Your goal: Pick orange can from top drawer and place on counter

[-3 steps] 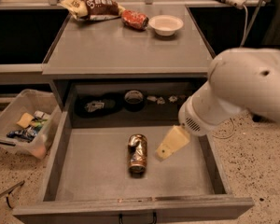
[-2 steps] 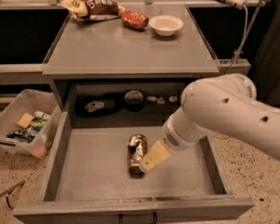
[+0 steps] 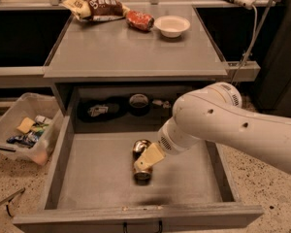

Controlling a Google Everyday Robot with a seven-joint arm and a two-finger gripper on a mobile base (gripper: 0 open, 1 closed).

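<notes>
The orange can [image 3: 140, 147] lies on its side in the middle of the open top drawer [image 3: 92, 176], one silver end toward the drawer front. My gripper [image 3: 148, 159] reaches down from the big white arm [image 3: 223, 123] on the right and sits right at the can, covering its middle. The counter [image 3: 131, 50] is the grey worktop above the drawer.
On the counter's far edge lie a brown-and-yellow snack bag [image 3: 94, 6], a shiny red item [image 3: 139, 20] and a white bowl [image 3: 172, 25]. Dark objects [image 3: 138, 102] sit in the recess behind the drawer. A clear bin [image 3: 24, 130] stands on the floor at left. A cable [image 3: 247, 38] hangs at right.
My arm has swung left and down. The gripper went from the can's right side to directly on it. The can has not moved.
</notes>
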